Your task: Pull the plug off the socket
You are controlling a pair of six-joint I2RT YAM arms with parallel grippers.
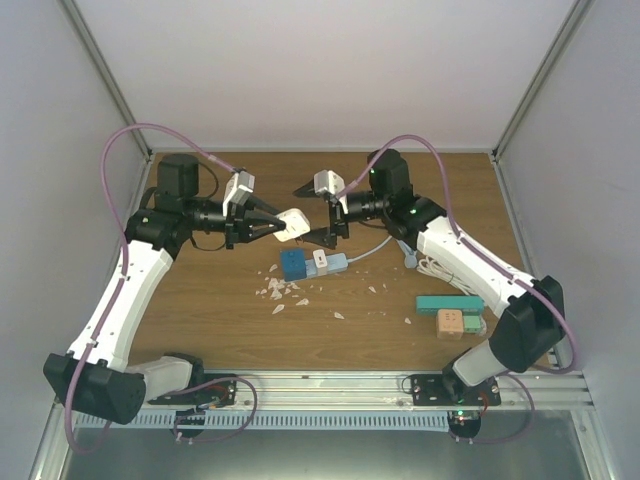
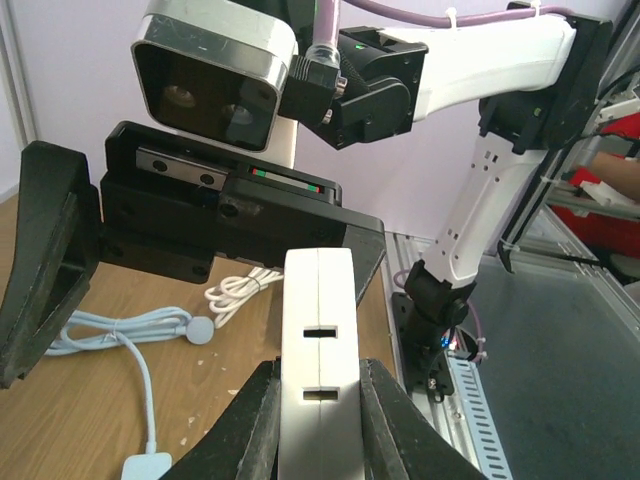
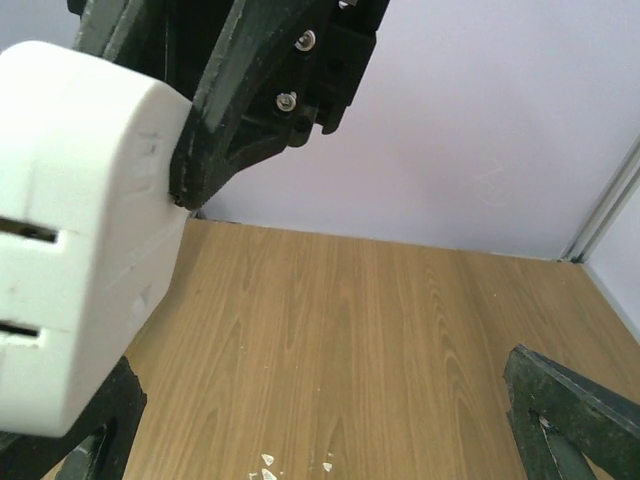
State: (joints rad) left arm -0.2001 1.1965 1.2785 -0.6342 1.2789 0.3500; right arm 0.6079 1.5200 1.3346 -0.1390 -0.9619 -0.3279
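Observation:
My left gripper (image 1: 283, 228) is shut on a white socket block (image 1: 291, 225) and holds it in the air above the table's middle. In the left wrist view the block (image 2: 318, 330) stands between the two black fingers (image 2: 250, 420), and its two slots face the camera with nothing in them. My right gripper (image 1: 315, 213) is open and faces the block from the right, its fingers spread above and below the block's end. In the right wrist view the block (image 3: 80, 240) fills the left side. I cannot pick out the plug in any view.
Below the grippers lie a blue cube (image 1: 293, 264), a white and light-blue strip (image 1: 328, 263) with a pale blue cable (image 1: 375, 250), and white chips (image 1: 280, 290). At the right are a white cable coil (image 1: 430, 265), a teal block (image 1: 448, 304) and a peach box (image 1: 449, 323).

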